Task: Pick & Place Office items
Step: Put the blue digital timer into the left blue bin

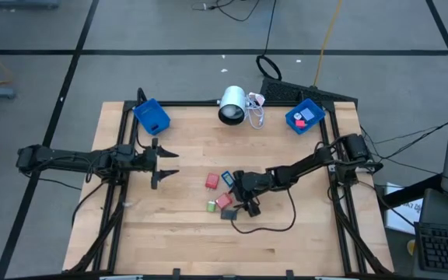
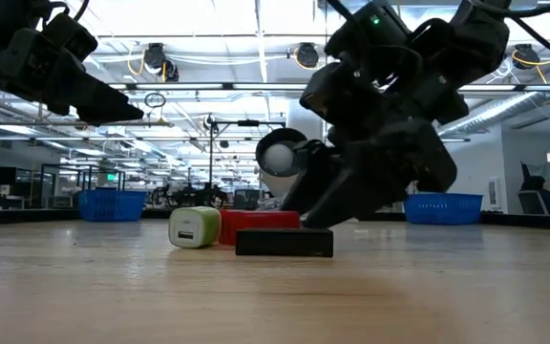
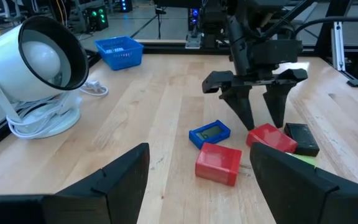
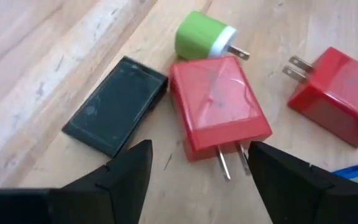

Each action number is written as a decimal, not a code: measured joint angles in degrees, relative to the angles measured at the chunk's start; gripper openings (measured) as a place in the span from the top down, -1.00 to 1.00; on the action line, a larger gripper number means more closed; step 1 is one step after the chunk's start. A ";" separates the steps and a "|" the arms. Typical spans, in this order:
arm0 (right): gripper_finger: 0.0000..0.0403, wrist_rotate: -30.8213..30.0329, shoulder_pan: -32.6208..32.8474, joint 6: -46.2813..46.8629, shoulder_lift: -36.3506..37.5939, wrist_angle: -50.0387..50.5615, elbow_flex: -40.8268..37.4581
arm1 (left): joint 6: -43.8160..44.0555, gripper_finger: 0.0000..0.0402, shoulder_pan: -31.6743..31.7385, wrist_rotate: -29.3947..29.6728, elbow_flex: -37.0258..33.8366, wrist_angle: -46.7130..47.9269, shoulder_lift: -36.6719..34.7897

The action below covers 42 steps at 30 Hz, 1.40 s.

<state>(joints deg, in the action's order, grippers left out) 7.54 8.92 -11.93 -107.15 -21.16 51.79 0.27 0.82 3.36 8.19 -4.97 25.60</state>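
Observation:
Several small office items lie flat near the table's middle: a red plug-in charger [image 4: 219,106], a green one [image 4: 201,34], a dark grey flat block [image 4: 117,106], a second red charger [image 4: 340,96] and a blue piece [image 3: 209,133]. My right gripper [image 4: 199,148] slants down, open, over the first red charger's prong end. One finger stands on each side of that end and touches nothing. The left wrist view shows it [image 3: 263,124] just above that charger [image 3: 271,137]. My left gripper [image 1: 171,162] hangs open above the table's left part, far from the items.
A white lamp [image 1: 232,105] with its cable stands at the far edge. A blue bin [image 1: 152,117] sits at the far left; another blue bin [image 1: 305,117] at the far right holds a red piece and something whitish. A black cable [image 1: 271,225] loops near the right arm.

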 joint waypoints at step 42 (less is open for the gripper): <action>-0.16 -19.49 -3.29 23.45 -2.45 0.09 0.00 | 0.00 -0.37 0.01 0.00 0.00 0.01 -0.01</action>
<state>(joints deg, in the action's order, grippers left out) -11.95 5.63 11.51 -109.60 -21.07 51.79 0.27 0.83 3.36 8.19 -4.96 25.59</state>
